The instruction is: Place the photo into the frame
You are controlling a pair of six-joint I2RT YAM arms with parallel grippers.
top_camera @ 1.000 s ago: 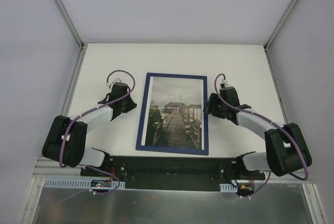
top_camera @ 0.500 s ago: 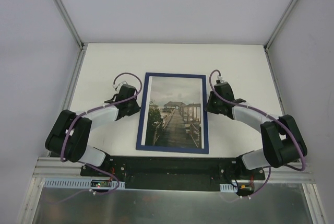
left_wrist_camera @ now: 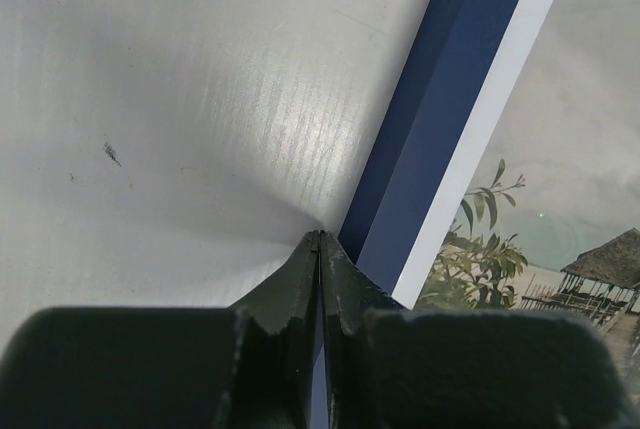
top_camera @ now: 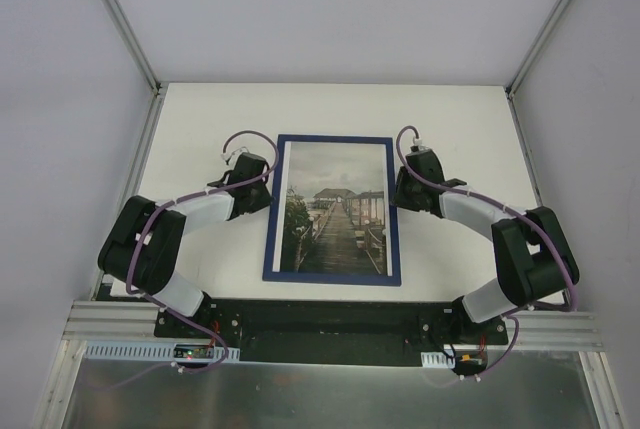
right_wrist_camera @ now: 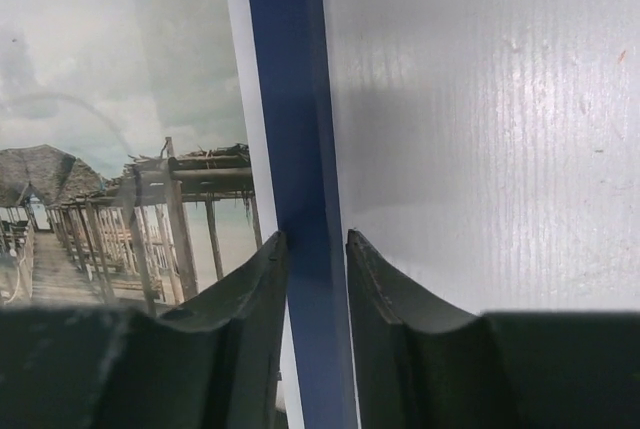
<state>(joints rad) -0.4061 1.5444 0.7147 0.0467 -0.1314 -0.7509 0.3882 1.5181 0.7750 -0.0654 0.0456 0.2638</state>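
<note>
The navy frame [top_camera: 274,209] lies front up in the middle of the white table [top_camera: 200,119], and the boardwalk photo [top_camera: 335,204] shows inside it behind the pane. My left gripper [top_camera: 267,188] is shut with nothing between its fingers. In the left wrist view its tips [left_wrist_camera: 320,235] touch the outer edge of the frame's left rail [left_wrist_camera: 440,119], beside the photo [left_wrist_camera: 560,149]. My right gripper [top_camera: 398,190] straddles the frame's right rail [right_wrist_camera: 285,79]: one finger rests over the pane by the photo [right_wrist_camera: 120,99], the other on the table just outside, closed in on the rail [right_wrist_camera: 316,237].
Grey walls with metal corner rails [top_camera: 130,39] surround the table on three sides. A black mounting bar [top_camera: 330,321] with both arm bases runs along the near edge. Bare white table surface lies beyond the frame and on either side of it.
Both grippers have swung inward to the frame's side rails. The left one shut, and the right one narrowed around the right rail. The frame has shifted slightly away from the bases.
</note>
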